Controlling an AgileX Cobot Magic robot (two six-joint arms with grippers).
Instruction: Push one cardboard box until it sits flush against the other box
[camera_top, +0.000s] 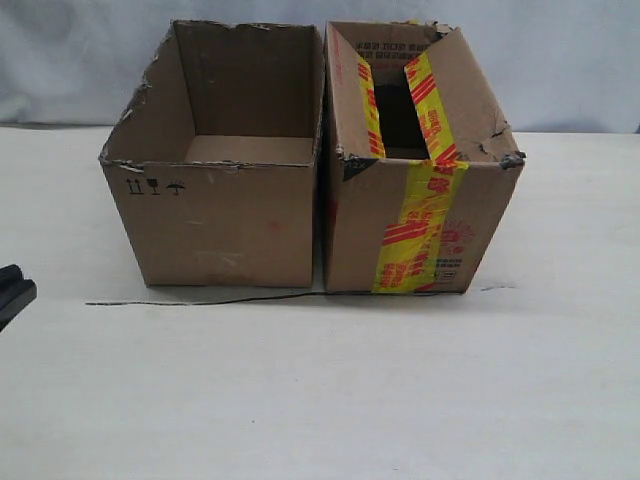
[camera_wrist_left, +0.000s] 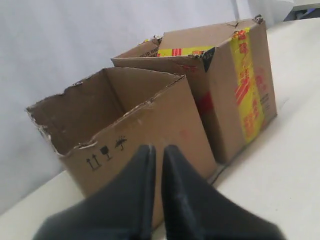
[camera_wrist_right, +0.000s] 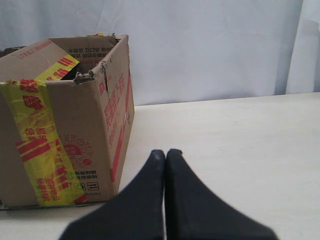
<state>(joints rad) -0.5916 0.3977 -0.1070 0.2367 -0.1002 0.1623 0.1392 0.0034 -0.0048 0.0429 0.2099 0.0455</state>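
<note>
Closed and empty, the left end effector (camera_wrist_left: 157, 150) faces the cardboard box (camera_wrist_left: 170, 120) ahead; the other box (camera_wrist_left: 240, 95) stands just beyond it. Probably light, with thin ragged walls, the cardboard box wants a low push. Right end effector (camera_wrist_right: 165, 152): closed too.

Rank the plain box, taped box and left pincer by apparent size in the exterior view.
Tied largest: plain box and taped box, too alike to rank.
Smallest: left pincer, only partly in frame at the edge.
</note>
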